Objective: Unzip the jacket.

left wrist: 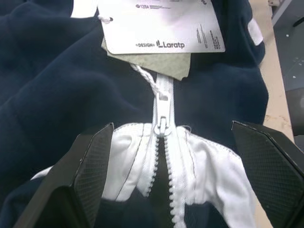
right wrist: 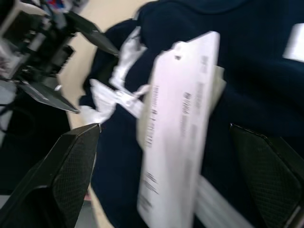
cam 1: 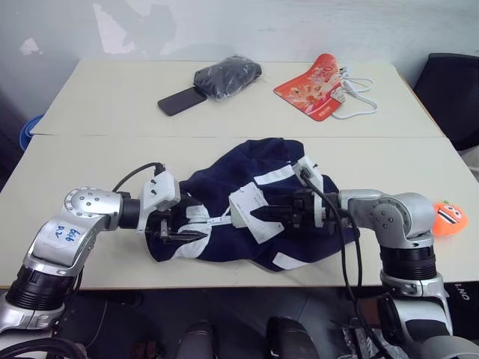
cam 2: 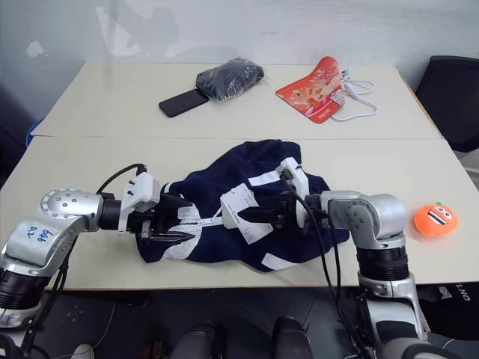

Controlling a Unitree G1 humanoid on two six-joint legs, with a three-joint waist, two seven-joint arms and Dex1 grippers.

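Left gripper [cam 1: 182, 237]: jaws apart, holding nothing, poised at the jacket's left end; in the left wrist view its two fingers [left wrist: 90, 166] stand to either side of the white zipper line [left wrist: 164, 156], clear of the cloth as far as can be told. Right gripper [cam 1: 263, 215]: jaws apart, holding nothing, pointing toward the left gripper from the opposite side, just beside the white paper tags [cam 1: 249, 206]; whether its tips touch the tags cannot be told, the right wrist view being blurred. Zipper slider [left wrist: 162, 127]: sits where the teeth part, the teeth below it separated and those above it closed; the line above passes under the tags and is hidden there; print on the tags is only partly legible. Jacket [cam 1: 254, 168]: navy, crumpled in a heap near the front edge of the near tabletop [cam 1: 90, 161], between the two arms; long axis roughly left to right, the zipper running along it; sleeves and collar cannot be made out in the folds; its right part is partly covered by the right arm and cable. Far tabletop [cam 1: 112, 90]: a shiny black bundle [cam 1: 227, 76], a dark phone [cam 1: 179, 101], a red pouch [cam 1: 312, 86], a white cable [cam 1: 359, 101]; an orange toy [cam 2: 435, 218] lies at the right of the near tabletop, well apart from the jacket.
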